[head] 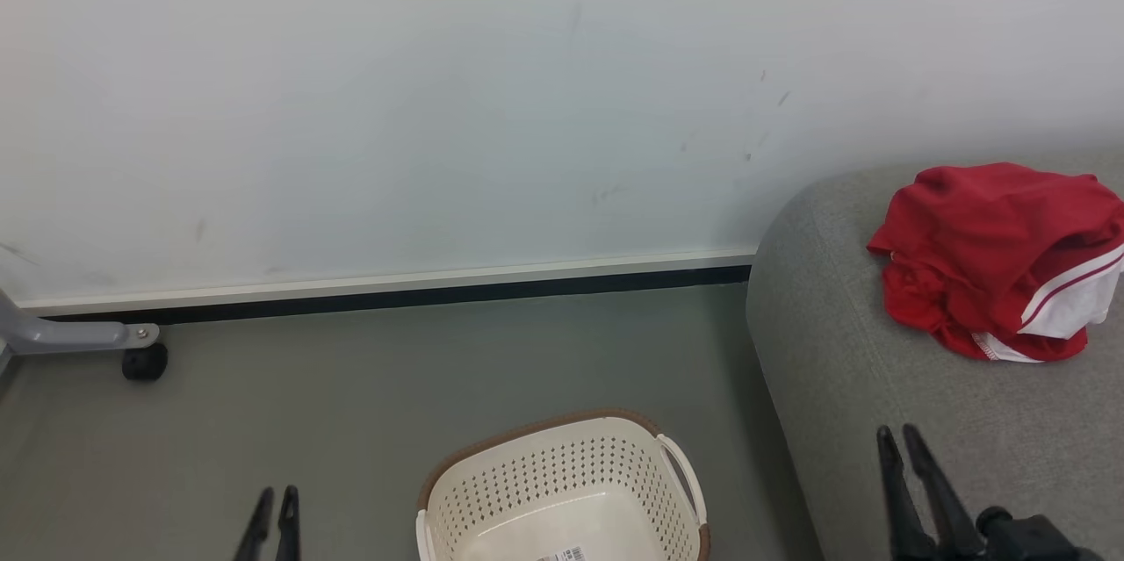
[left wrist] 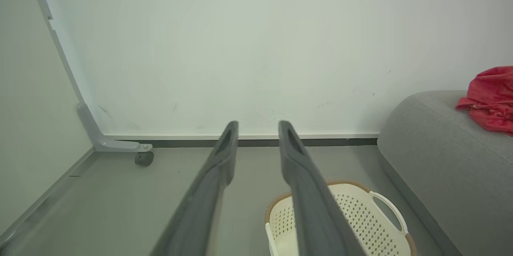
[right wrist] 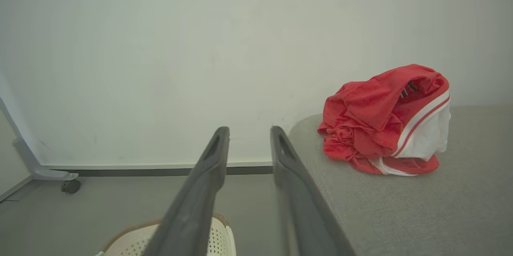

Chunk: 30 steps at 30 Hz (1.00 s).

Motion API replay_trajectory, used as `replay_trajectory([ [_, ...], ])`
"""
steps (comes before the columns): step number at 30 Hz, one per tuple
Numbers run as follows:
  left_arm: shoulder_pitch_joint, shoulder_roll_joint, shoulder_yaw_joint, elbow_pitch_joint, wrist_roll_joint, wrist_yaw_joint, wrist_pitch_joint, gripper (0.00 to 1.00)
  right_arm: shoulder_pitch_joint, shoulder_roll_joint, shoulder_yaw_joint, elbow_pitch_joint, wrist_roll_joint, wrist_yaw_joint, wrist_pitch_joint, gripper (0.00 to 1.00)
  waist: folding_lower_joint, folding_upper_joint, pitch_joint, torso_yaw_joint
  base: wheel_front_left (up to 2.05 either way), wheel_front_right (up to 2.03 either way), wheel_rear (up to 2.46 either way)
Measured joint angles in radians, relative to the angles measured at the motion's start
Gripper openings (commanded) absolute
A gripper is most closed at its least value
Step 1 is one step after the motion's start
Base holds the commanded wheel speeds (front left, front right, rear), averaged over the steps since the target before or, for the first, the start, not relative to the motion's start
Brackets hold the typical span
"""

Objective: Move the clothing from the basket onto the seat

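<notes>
The bright red soft fabric clothing [head: 983,254] lies in a crumpled heap on the large grey woven-fabric sofa seat [head: 878,385], close to its rounded end and well apart from the basket. The cloth looks thin and slightly sheeny, bunched into folds, with a smooth white panel edged by white and red stripes on the heap's right side and a stitched white trim along the bottom. How many garments make up the heap I cannot tell. The seat's upholstery is a fine, matte weave, and its corner curves down softly to the floor.

On the dull grey-green floor [head: 395,403], just beside the seat's end, stands the cream-white perforated plastic laundry basket [head: 562,473]. It is a rounded rectangle with rows of small holes in its walls, a brown woven-look rim and a looped side handle. Its smooth pale bottom carries a small barcode sticker [head: 571,554].

The left gripper [head: 277,499] hangs over the floor to the basket's left, its two long dark matte fingers slightly apart and grasping nothing. The right gripper [head: 897,434] hangs above the seat's near part, likewise parted and holding nothing.

Behind runs a plain white scuffed wall [head: 439,104] with a dark skirting strip, and at far left a grey metal leg on a black caster [head: 145,361].
</notes>
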Motion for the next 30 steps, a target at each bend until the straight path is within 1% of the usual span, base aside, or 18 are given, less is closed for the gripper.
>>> replay_trajectory([
  [3,0.017,-0.014,-0.008,0.026,0.0,0.0,0.0,0.0,0.023,0.011,0.006,0.03,0.0,0.001,0.001,0.0,0.0001,0.0,0.0,0.0,0.0,0.0,0.0],
  [8,0.016,-0.02,0.004,0.031,-0.022,-0.009,0.016,0.0,0.026,0.015,-0.009,0.038,0.025,0.009,0.01,0.0,0.0001,-0.0001,0.003,0.0,0.0,0.0,0.0],
  [14,0.013,-0.029,0.021,0.04,-0.089,-0.019,0.037,0.0,0.017,0.023,-0.03,0.051,0.091,0.019,0.029,0.0,0.0001,0.0,0.009,0.001,0.0,0.0,0.0],
  [21,0.002,-0.038,0.04,0.049,-0.181,-0.036,0.062,0.0,0.009,0.032,-0.054,0.062,0.194,0.037,0.055,0.0,0.0001,0.0,0.014,0.001,0.0,0.0,0.0],
  [30,-0.014,-0.052,0.062,0.062,-0.272,-0.054,0.09,0.0,-0.011,0.044,-0.086,0.08,0.307,0.055,0.089,0.0,0.0001,0.0,0.02,0.002,0.0,0.0,0.0],
])
